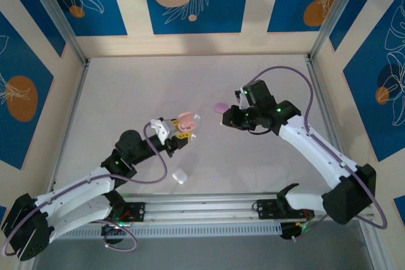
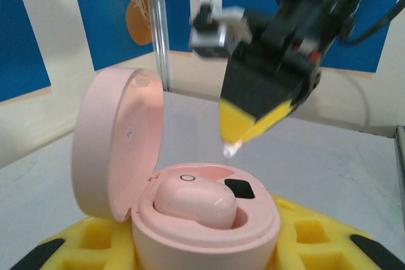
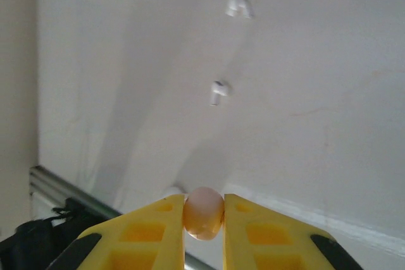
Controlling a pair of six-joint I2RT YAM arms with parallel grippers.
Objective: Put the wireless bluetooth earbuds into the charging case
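My left gripper [image 2: 205, 248] is shut on the base of a pink charging case [image 2: 209, 232], whose lid [image 2: 114, 143] stands open to the back. One pale pink earbud [image 2: 193, 203] sits in the case's left well. My right gripper [image 3: 204, 219] is shut on a second pale pink earbud [image 3: 204, 213]. In the left wrist view the right gripper [image 2: 243, 134] hangs a little above and behind the case, the earbud's tip [image 2: 230, 150] poking out below its yellow fingers. From above, the right gripper [image 1: 224, 118] is just right of the held case [image 1: 185, 122].
Two white earbuds [image 3: 240, 6] [image 3: 218, 92] lie loose on the table. A lilac case [image 1: 219, 107] rests beside the right gripper. A white case [image 1: 180, 176] lies near the front rail [image 1: 209, 205]. Walls enclose the table on three sides.
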